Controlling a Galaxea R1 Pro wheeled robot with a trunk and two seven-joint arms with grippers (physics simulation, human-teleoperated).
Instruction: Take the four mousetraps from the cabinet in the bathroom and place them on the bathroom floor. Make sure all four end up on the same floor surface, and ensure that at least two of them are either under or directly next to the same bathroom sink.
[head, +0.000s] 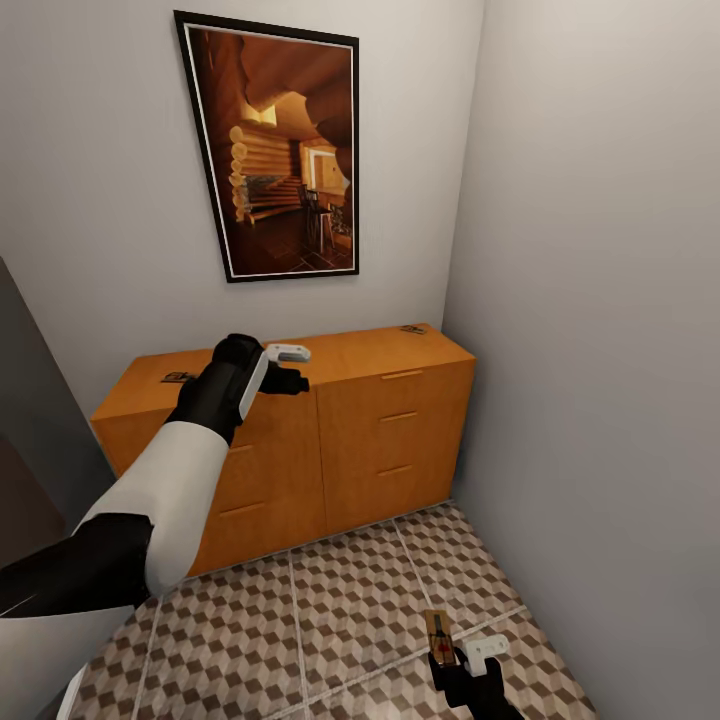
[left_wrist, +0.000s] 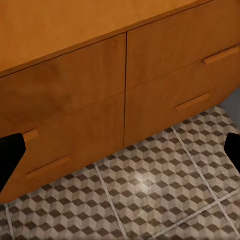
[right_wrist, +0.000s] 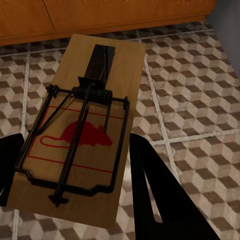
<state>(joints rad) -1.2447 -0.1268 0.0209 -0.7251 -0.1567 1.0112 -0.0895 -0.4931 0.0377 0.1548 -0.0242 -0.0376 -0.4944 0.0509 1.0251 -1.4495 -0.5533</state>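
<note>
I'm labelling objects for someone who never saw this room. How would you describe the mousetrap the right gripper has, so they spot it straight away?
Start at the orange-brown cabinet against the back wall, then drop to the cube-patterned floor before it. Low over those tiles, the right gripper holds a mousetrap. Unlike the two small traps lying on the cabinet top, this one hangs above the floor.

No words, numbers or brand names can be read anywhere. The only printed sign is a red mouse silhouette inside a thin red outline, on the flat tan wooden mousetrap with black wire parts (right_wrist: 82, 132) at the centre of the right wrist view. The dark-framed picture of a log-walled interior (head: 280, 150), upper centre of the head view, carries no lettering.
</note>
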